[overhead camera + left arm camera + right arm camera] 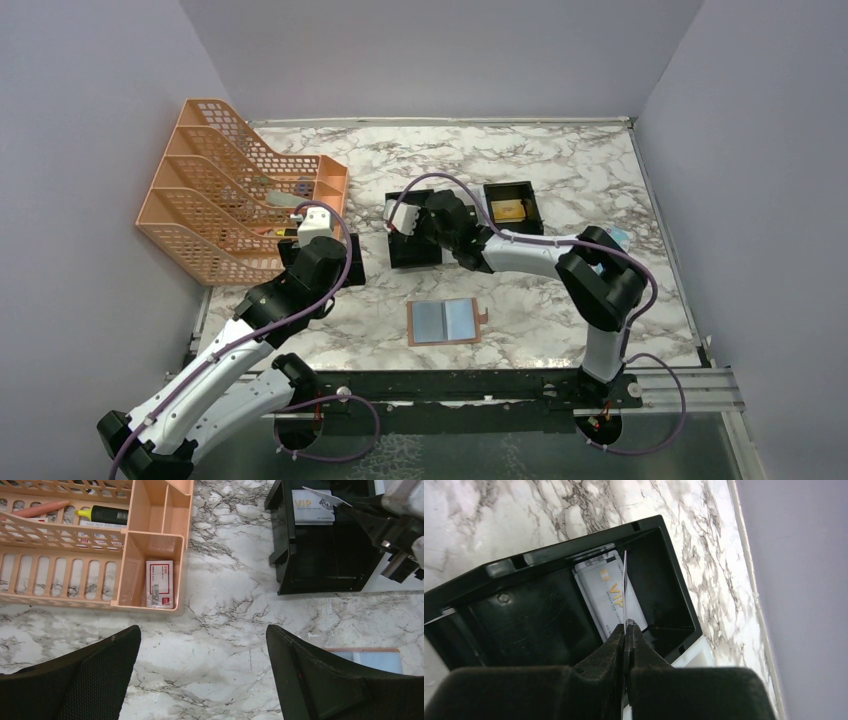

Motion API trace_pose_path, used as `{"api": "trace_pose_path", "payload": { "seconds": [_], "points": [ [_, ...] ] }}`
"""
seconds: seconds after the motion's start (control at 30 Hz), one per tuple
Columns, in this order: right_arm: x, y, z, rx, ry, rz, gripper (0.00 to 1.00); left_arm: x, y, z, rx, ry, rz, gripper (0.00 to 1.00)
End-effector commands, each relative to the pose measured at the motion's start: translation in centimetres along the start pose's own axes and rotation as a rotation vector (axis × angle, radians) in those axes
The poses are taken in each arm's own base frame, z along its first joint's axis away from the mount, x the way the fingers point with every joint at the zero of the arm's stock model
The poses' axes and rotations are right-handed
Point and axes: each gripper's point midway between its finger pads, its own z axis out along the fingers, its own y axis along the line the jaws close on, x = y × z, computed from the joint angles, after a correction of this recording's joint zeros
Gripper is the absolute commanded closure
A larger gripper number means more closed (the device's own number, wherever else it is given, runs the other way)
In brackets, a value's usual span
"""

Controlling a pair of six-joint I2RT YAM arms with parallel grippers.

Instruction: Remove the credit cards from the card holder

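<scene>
The card holder [445, 322] lies open and flat at the table's front centre, light-blue lining up; one corner of it [372, 657] shows in the left wrist view. My right gripper [625, 626] is shut on a thin pale credit card [625, 587], seen edge-on, just above a compartment of the black tray [574, 545]. A silver card printed VIP [610, 597] lies flat in that compartment. The held card [325, 499] hovers over the VIP card [312, 507]. My left gripper [202, 630] hangs open over bare marble, holding nothing.
An orange mesh organiser [235, 190] stands at the back left, with a staple box [160, 584] in its end pocket and pens further along. A second black compartment [513, 208] further right holds a yellowish card. Grey walls enclose the table.
</scene>
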Motion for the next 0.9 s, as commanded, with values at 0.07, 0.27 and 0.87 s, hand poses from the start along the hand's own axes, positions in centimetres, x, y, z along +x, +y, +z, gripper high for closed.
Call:
{"api": "trace_pose_path", "payload": {
  "seconds": [0.07,0.27,0.87],
  "points": [
    [0.3,-1.7,1.8,0.079,0.024,-0.110,0.99,-0.3,0.7,-0.2,-0.028,-0.014,-0.006,0.01],
    [1.0,-2.2,3.4,0.107,0.067,-0.155,0.99,-0.3,0.8,-0.3,-0.028,-0.018,-0.007,0.01],
    [3.0,-0.5,6.4,0.066,0.102,-0.250,0.94,-0.4,0.8,-0.6,-0.013,-0.023,-0.009,0.01]
  ]
}}
